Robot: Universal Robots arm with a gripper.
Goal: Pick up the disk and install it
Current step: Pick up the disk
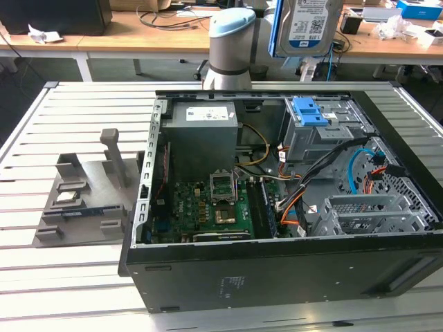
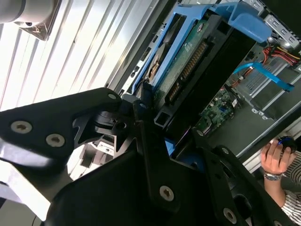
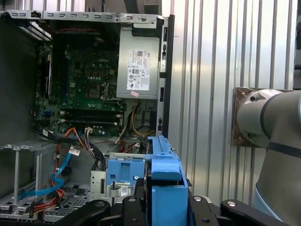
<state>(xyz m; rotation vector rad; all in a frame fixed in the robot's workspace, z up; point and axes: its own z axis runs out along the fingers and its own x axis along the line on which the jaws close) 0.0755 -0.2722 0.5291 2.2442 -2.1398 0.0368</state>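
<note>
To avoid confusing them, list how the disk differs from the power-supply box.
The disk is held aloft in the gripper; the power-supply box sits inside the case. The disk is flat with blue side rails; the power-supply box is bulkier, plain grey. Both carry a printed label.

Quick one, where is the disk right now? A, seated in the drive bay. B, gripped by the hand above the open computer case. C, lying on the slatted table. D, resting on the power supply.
B: in the exterior view the disk hangs above the open computer case, and in the second wrist view the hand is closed on it.
</note>
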